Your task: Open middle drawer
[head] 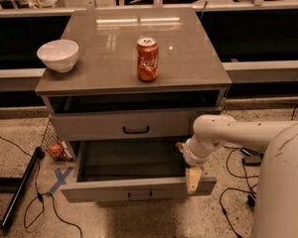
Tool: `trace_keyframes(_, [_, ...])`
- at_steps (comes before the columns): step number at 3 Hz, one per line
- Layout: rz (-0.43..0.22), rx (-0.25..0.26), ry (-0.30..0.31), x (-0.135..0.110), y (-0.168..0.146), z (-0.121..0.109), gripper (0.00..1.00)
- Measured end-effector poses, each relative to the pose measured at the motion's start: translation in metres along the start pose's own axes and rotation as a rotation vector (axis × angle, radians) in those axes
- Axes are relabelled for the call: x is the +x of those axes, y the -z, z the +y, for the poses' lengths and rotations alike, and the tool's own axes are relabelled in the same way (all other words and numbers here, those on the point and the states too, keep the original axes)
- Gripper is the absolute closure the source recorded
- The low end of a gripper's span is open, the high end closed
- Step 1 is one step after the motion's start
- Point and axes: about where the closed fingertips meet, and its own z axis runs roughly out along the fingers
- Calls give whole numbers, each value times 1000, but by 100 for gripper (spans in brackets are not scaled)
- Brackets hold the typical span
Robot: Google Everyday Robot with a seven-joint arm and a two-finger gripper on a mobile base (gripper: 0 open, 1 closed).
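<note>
Middle drawer [104, 192] pulled well out, low on the cabinet [188, 58], gripper [193, 179] at its front right corner; jaws wide open, not holding anything. Best drawn straight out and level, without twisting. Farther back, can [147, 59] and bowl [58, 54] on top; drawer's right inner wall hidden behind the arm [228, 130].

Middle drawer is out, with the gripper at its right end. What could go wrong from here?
The gripper sits at the right end of the middle drawer front, away from the centre handle; pulling there might skew it. The drawer is well out, so more pull could overextend it. A jolt might topple the soda can on top.
</note>
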Motion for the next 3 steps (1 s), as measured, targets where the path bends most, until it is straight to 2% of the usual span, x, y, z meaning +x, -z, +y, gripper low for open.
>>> trace_keyframes(1, [9,-28,-16,4,10,-16,17])
trace_keyframes(3, [-27,-11,-78,24,-16,-34,63])
